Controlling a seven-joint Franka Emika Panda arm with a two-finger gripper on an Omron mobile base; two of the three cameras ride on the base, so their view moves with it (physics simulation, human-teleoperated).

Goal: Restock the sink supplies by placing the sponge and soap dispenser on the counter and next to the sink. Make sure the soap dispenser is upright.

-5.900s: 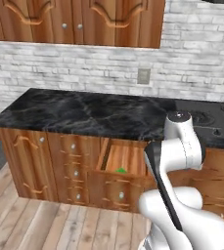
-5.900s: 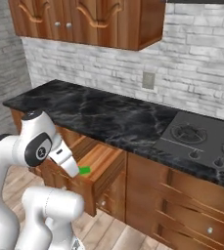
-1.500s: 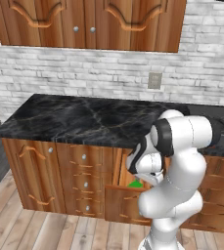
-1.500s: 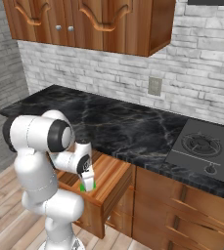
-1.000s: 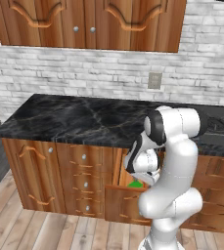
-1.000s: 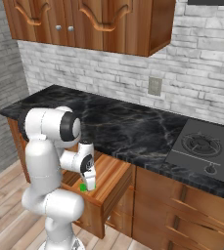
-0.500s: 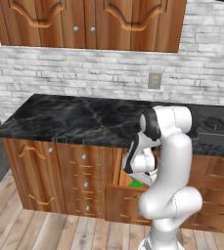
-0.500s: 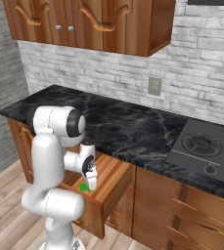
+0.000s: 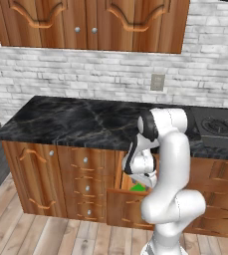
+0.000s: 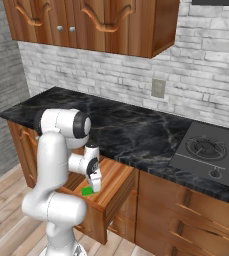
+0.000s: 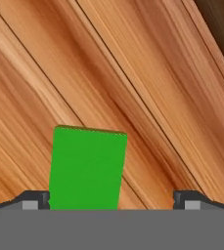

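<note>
Gripper [image 10: 95,189] has shifted slightly in the open drawer [image 10: 117,176] over the last second | sponge [image 11: 86,167] lies flat, green side up, on the drawer's wooden floor | fingers [image 11: 33,200] spread wide, holding nothing, sponge nearer the left one | counter [image 9: 80,121] above, stovetop [image 10: 206,152] far right

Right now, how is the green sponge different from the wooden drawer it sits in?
The sponge is bright plain green, while the drawer is brown with streaky wood grain. The sponge is a small flat block; the drawer is far bigger and holds it with room to spare. The sponge lies loose on the drawer's floor; the drawer sticks out, pulled open, from the cabinets. Both have straight edges and square corners.
</note>
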